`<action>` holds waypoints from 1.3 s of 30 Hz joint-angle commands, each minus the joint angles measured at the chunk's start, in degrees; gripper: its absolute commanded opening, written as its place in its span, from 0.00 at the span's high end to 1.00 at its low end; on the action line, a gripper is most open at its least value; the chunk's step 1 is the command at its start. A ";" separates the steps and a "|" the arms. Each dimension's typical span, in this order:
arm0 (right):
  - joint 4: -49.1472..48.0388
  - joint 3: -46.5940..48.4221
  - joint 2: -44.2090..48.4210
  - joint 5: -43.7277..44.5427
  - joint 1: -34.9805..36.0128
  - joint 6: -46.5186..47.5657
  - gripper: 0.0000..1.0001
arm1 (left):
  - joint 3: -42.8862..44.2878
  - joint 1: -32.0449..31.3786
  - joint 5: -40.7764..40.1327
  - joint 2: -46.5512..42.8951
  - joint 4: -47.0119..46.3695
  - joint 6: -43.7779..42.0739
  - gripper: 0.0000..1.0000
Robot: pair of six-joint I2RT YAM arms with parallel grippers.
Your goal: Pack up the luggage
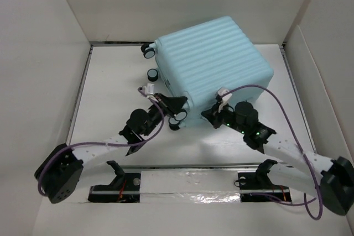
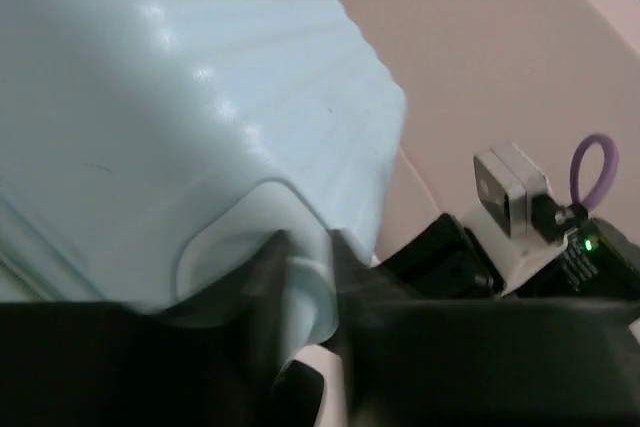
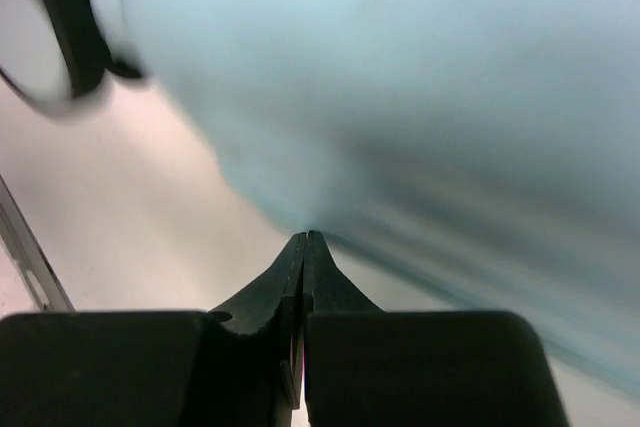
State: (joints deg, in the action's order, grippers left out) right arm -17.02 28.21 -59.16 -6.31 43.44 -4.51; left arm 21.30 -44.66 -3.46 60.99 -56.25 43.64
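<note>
The left pincer pinches a pale lip at the near-left corner of the luggage, while the right pincer, shut and empty, touches the luggage's near side, which lies closed on the counter just beyond both, wheels pointing left.

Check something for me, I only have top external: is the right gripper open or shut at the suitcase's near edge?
Observer: Shut. On the right wrist view the right gripper has its fingers pressed together, tips right by the luggage shell, nothing between them.
Operator: Left one?
Observer: On the left wrist view the left gripper straddles a moulded lip of the shell, just below a recess.
Operator: Clamped on it?
Observer: Can't tell. The fingers are dark and blurred there, so contact isn't clear.
</note>
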 commanded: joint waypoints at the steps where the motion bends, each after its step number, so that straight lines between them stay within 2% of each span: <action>1: -0.84 1.94 7.63 -9.05 -10.70 3.80 1.00 | 7.42 -8.05 11.82 7.64 -7.47 3.83 1.00; 2: 0.39 2.20 8.52 -10.73 -12.40 3.90 1.00 | 11.18 -11.46 11.03 8.87 -7.38 3.04 1.00; 5: 3.22 -0.42 12.21 -15.22 -14.35 2.68 1.00 | 16.57 -12.99 10.67 13.44 -8.17 2.85 1.00; 9: -5.10 -10.87 18.09 -11.74 -9.89 -6.72 1.00 | 19.83 -12.99 11.90 17.49 -10.37 4.26 1.00; 11: -3.04 -12.47 20.30 -6.64 -7.68 -8.67 1.00 | 19.40 -12.99 10.94 16.54 -9.41 3.04 1.00; 12: 1.94 -12.04 22.66 -1.74 -6.28 -8.50 1.00 | 18.78 -12.12 8.24 13.92 -6.71 2.34 1.00; 15: 5.85 -12.03 26.18 1.12 -5.74 -7.97 0.99 | 15.62 -10.36 2.18 6.02 -0.30 -1.79 0.97; 16: 4.81 -12.73 26.28 0.95 -5.74 -9.01 0.94 | 15.01 -10.35 0.06 3.89 2.26 -3.19 0.94; 17: 3.41 -13.43 26.11 0.86 -5.74 -9.63 0.80 | 13.78 -9.75 -2.05 1.87 4.98 -4.60 0.91; 18: 0.17 -14.31 25.50 0.86 -5.13 -10.07 0.70 | 13.25 -9.74 -5.90 -0.15 10.14 -7.22 0.82; 20: -3.45 -15.64 21.64 1.38 -4.42 -10.78 0.51 | 11.50 -8.70 -9.09 -5.17 15.62 -8.48 0.73; 21: -5.99 -15.38 19.89 1.82 -3.55 -10.43 0.48 | 10.79 -7.99 -10.24 -7.79 19.82 -8.66 0.66; 23: -7.15 -13.28 14.28 3.92 -2.84 -8.68 0.43 | 8.51 -5.36 -9.64 -9.83 23.01 -8.57 0.61; 26: -8.99 -10.29 7.77 5.25 -2.84 -7.36 0.42 | 6.05 -2.98 -5.69 -12.12 26.10 -8.74 0.58; 31: -16.55 -10.71 2.39 5.95 -2.31 -7.35 0.44 | 4.72 -1.74 2.58 -10.82 25.31 -10.76 0.49; 36: -26.63 -12.03 -1.66 7.96 -2.31 -8.49 0.51 | 6.30 -1.74 7.68 -6.68 24.17 -11.82 0.41; 39: -29.12 -11.77 -4.03 9.20 -2.31 -8.76 0.56 | 6.56 -1.22 10.39 -4.75 22.24 -11.82 0.35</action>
State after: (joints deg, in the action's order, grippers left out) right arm -35.16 15.27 -61.98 -0.08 40.58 -13.23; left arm 26.13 -46.17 1.13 55.11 -31.70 33.36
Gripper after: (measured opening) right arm 0.451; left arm 0.633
